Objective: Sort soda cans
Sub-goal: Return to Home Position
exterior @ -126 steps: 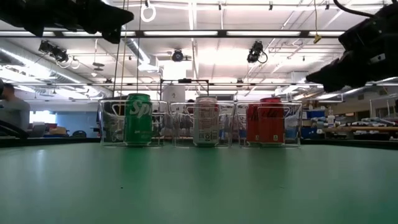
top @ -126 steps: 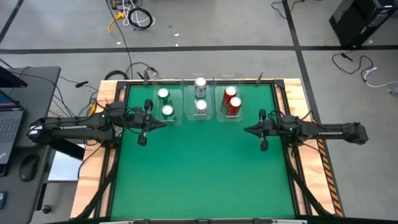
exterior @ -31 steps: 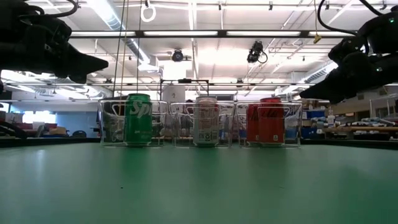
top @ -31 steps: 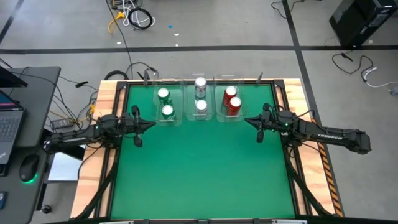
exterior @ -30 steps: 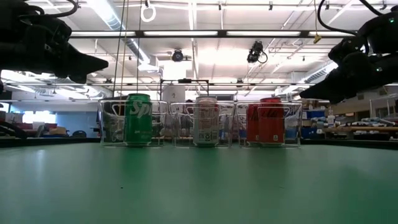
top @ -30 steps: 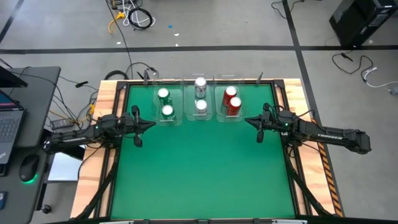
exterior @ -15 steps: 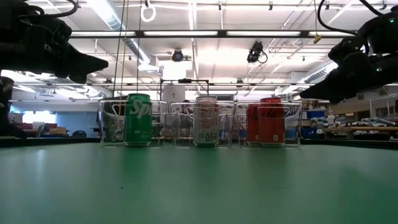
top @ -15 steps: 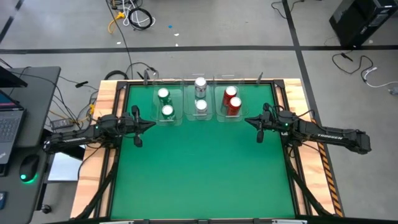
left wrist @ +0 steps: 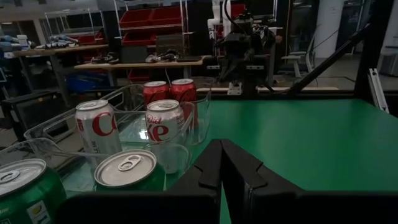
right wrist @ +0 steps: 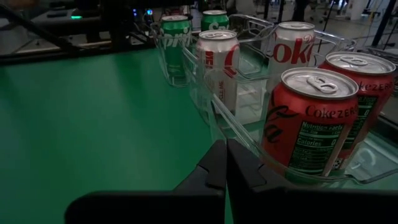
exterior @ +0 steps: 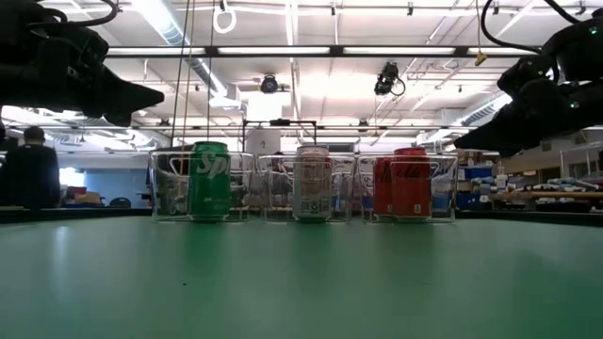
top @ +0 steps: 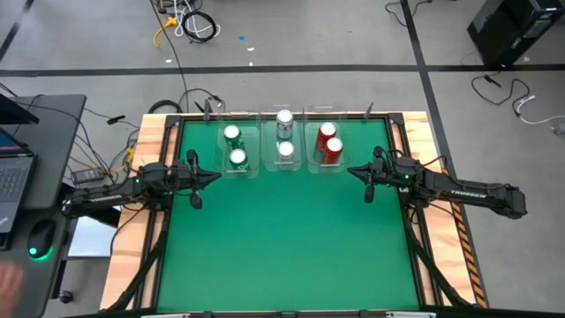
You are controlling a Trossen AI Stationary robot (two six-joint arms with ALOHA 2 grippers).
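Six soda cans (top: 284, 148) overhead, four table-level.

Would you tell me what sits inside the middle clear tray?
Two silver cans stand upright inside the middle tray, one behind the other. From table level the near can hides the far can.

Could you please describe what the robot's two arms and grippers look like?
The left arm and right arm are slim, dark and jointed; the right arm bears white lettering. The left gripper and right gripper each end in two tapered black fingers.
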